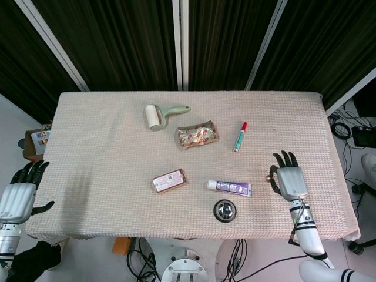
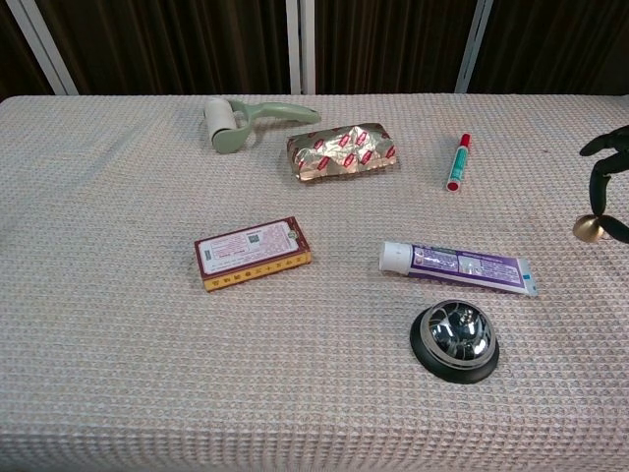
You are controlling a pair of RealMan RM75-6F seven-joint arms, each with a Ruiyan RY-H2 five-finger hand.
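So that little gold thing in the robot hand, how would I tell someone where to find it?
Start at the table and go to its right edge, where the right robot hand hangs over the cloth. Pinched at its fingers is a small gold bell, just right of the purple toothpaste tube. It is far smaller than the chrome desk bell, and gold rather than silvery.
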